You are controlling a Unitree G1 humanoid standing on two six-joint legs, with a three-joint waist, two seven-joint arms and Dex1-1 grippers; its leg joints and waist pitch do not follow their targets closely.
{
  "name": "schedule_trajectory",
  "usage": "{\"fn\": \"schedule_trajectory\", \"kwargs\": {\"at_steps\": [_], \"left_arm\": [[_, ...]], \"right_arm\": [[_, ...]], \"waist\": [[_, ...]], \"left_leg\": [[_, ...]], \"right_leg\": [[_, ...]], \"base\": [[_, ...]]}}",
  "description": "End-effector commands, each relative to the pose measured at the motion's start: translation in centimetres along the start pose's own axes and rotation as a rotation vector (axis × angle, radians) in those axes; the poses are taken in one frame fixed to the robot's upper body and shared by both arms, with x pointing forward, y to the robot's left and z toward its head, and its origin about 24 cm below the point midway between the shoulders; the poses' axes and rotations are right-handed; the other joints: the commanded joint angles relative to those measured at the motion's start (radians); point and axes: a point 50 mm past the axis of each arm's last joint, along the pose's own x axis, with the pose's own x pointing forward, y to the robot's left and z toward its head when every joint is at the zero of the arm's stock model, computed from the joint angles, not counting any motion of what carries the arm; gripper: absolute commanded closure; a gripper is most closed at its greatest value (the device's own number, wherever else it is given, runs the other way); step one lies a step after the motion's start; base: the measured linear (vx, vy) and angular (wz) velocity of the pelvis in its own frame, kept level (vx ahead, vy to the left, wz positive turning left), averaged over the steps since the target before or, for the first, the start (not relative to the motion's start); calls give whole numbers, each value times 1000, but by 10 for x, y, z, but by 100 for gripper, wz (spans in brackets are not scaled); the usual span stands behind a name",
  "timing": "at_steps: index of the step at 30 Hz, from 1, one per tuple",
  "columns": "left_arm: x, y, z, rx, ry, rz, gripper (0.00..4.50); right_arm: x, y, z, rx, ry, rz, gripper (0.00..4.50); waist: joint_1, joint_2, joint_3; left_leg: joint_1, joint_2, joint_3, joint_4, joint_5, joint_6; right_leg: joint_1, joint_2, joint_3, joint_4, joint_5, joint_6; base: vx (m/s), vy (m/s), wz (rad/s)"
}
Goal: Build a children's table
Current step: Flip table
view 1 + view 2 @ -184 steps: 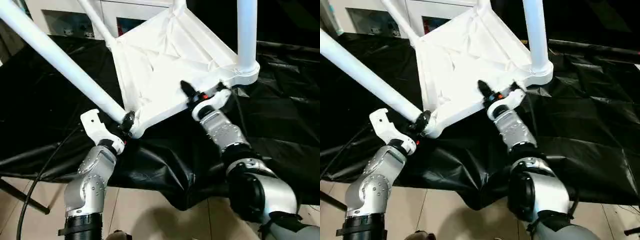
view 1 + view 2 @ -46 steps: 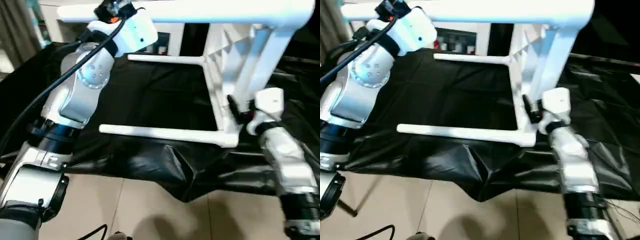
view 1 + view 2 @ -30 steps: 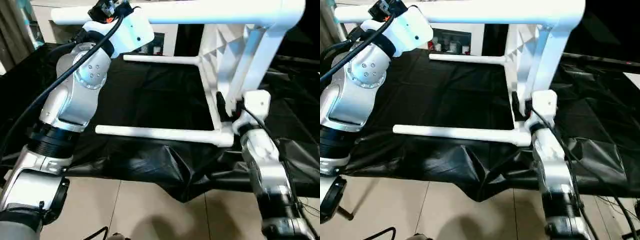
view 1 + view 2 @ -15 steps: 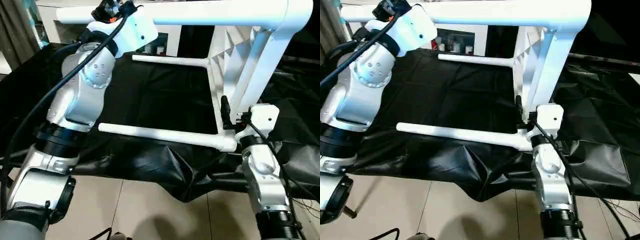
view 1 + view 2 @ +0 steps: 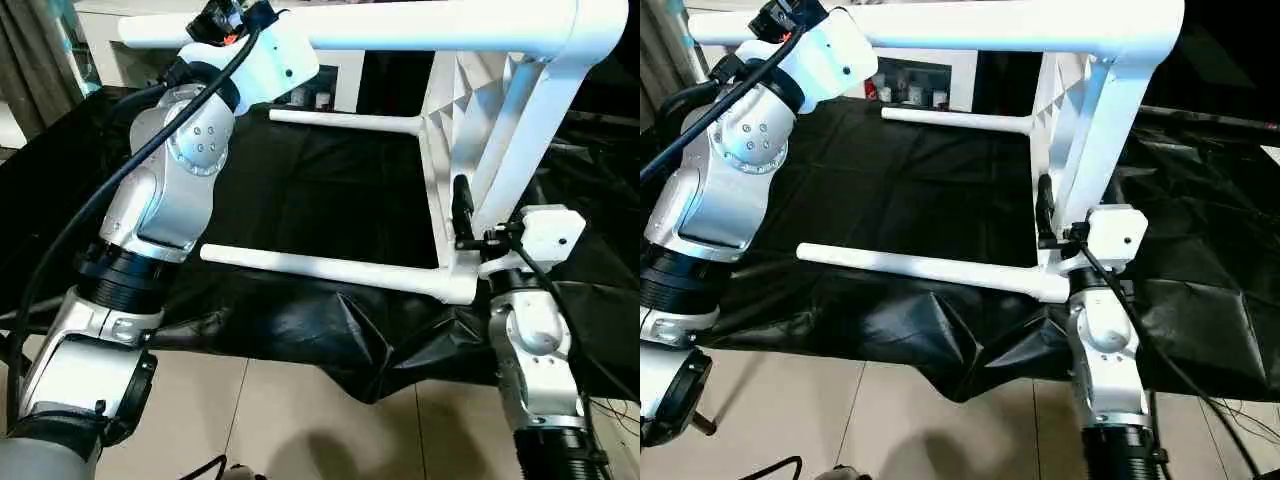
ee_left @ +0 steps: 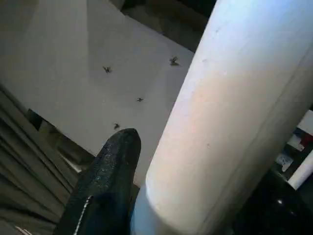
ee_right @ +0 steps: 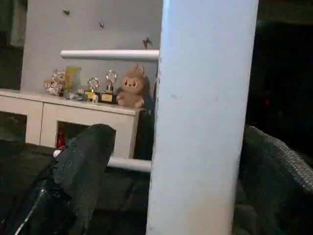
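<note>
Standing between both jaws, children's table (image 5: pixel 500 120) on its side

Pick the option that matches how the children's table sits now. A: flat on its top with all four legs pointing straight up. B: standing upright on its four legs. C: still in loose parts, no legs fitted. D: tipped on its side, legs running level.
D: the children's table lies on its side, its top on edge and the legs reaching sideways over the black cloth.
</note>
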Motion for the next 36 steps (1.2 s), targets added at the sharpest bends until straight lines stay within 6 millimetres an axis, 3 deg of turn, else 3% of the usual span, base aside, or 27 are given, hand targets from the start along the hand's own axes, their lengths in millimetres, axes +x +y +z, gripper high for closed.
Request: {"fn": "schedule_trajectory", "kwargs": {"at_steps": [1, 5, 10, 12, 14, 15, 23, 28, 29, 32, 36], "left_arm": [[-1, -24, -12, -88, 86, -94, 226], [-1, -21, -19, -100, 125, -87, 226], [-1, -18, -27, -105, 174, -80, 226], [-1, -16, -31, -103, 190, -77, 226], [0, -13, -35, -101, 204, -70, 226], [0, -13, -37, -100, 209, -67, 228], [1, -12, -40, -102, 225, -65, 230], [1, -12, -44, -105, 239, -67, 231], [1, -12, -44, -105, 242, -68, 231], [1, -12, -46, -105, 246, -67, 232], [1, -11, -47, -104, 249, -65, 233]], "right_arm": [[1, 12, 16, 0, -92, 99, 41], [-2, 13, 18, 6, -101, 118, 41], [-3, 8, 21, 3, -113, 102, 41], [-4, 8, 20, 41, -88, 139, 41], [-3, 10, 16, 135, -26, 199, 41], [-3, 9, 14, 185, 0, 220, 41], [6, -10, 15, 331, 38, 264, 41], [-11, -10, 18, 414, 129, 542, 41], [-16, -10, 19, 441, 153, 598, 41], [-21, -15, 23, 468, 172, 641, 41], [-22, -22, 25, 475, 180, 650, 41]], "waist": [[-7, -4, -53], [-5, -5, -53], [-6, -5, -52], [-6, 1, -51], [-8, 0, -50], [-8, 5, -51], [-18, 2, -49], [-15, -1, -50], [-15, -2, -49], [-17, -4, -51], [-14, -3, -51]], "left_leg": [[33, 59, -45, -88, -385, -26], [29, 59, -42, -87, -337, -6], [28, 58, -41, -88, -328, 1], [29, 59, -43, -90, -338, 2], [31, 57, -43, -90, -358, 10], [29, 60, -46, -92, -359, 5], [27, 59, -46, -90, -374, 0], [28, 61, -45, -89, -357, 18], [22, 59, -46, -89, -348, 25], [15, 59, -47, -88, -330, 32], [22, 61, -47, -86, -332, 26]], "right_leg": [[11, -64, 50, -109, -358, -96], [16, -64, 50, -106, -310, -110], [17, -62, 49, -108, -323, -111], [16, -63, 49, -110, -340, -106], [18, -61, 48, -113, -354, -102], [18, -64, 48, -114, -358, -103], [14, -68, 47, -123, -422, -106], [17, -67, 46, -125, -419, -102], [22, -69, 45, -125, -415, -101], [23, -71, 41, -126, -423, -103], [17, -73, 42, -130, -446, -106]], "base": [[0, 0, 0], [0, 0, 0], [0, 0, 0], [0, 0, 0], [0, 0, 0], [0, 0, 0], [0, 0, 0], [0, 0, 0], [0, 0, 0], [0, 0, 0], [0, 0, 0]]}}
